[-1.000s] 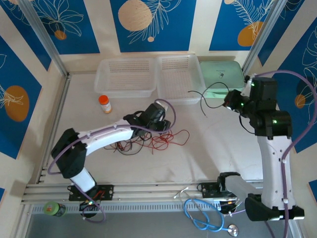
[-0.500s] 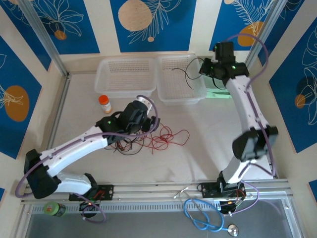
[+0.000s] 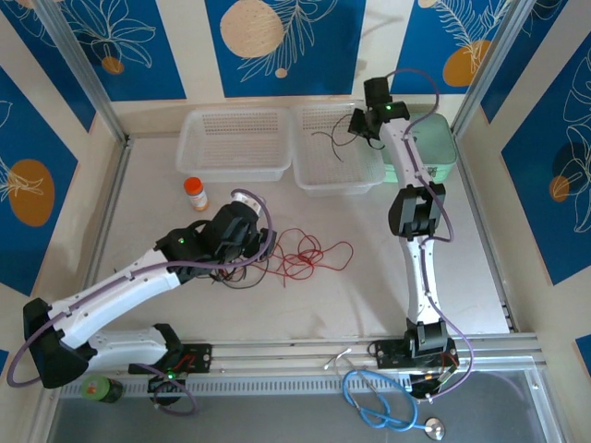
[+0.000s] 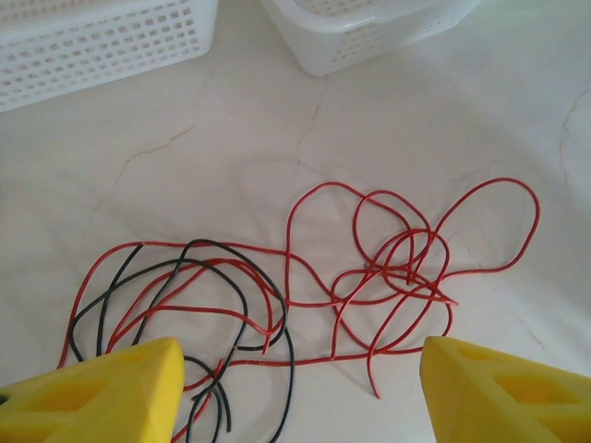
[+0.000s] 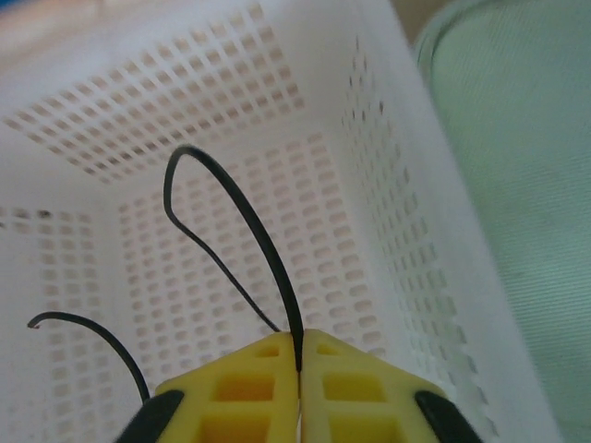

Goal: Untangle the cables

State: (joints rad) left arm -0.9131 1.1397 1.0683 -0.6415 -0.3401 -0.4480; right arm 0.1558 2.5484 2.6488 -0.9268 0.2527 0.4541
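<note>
A tangle of thin red cables (image 3: 309,254) (image 4: 397,268) lies mid-table, with black cables (image 4: 199,286) looped through its left part. My left gripper (image 3: 251,242) (image 4: 300,392) hovers open high above the tangle's left side, yellow fingers (image 4: 102,392) wide apart and nothing between them. My right gripper (image 3: 362,125) (image 5: 299,360) is shut on one black cable (image 5: 249,240) and holds it over the right white basket (image 3: 337,148) (image 5: 231,185). The cable's loose ends (image 3: 328,140) hang down into the basket.
A second white basket (image 3: 235,140) stands to the left of the first. A pale green lidded box (image 3: 429,143) sits at the back right. An orange-capped bottle (image 3: 195,194) stands left of the tangle. A light blue coiled stethoscope (image 3: 379,406) lies below the front rail.
My right arm swung left and stretched out, carrying the black cable from beside the green box to above the right basket. My left gripper drew back leftward over the tangle.
</note>
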